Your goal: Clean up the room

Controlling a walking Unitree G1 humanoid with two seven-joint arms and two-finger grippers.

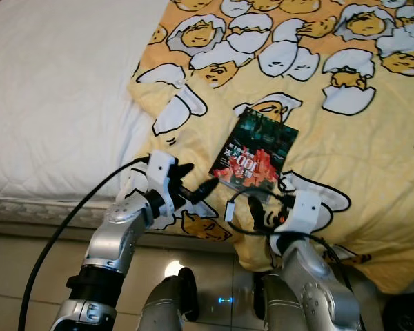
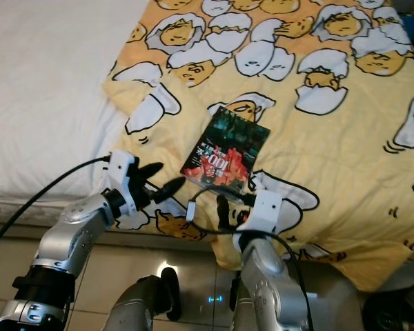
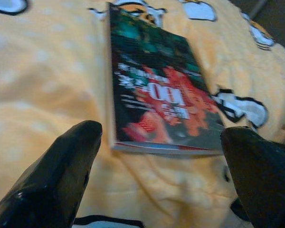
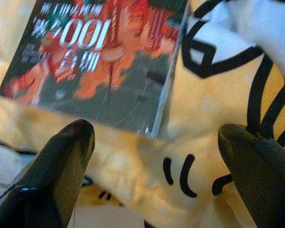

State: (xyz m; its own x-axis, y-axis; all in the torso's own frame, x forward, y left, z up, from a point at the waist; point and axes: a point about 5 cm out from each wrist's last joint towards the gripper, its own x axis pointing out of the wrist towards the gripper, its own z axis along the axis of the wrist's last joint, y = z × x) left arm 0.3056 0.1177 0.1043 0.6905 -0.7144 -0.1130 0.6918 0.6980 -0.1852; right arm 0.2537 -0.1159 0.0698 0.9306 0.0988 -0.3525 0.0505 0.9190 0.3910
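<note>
Bright, even light; wrist views blur softly, glare spots the floor tiles (image 1: 171, 267).

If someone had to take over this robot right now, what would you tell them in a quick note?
Left gripper: open, empty, just short of the book's near corner.
Right gripper: open, empty, at the book's near edge.
Book: lying flat on the yellow blanket near the bed's edge, not touched by either gripper.
Done: both arms brought up to the book.
Left: grasp it, lift it, put it away.
</note>
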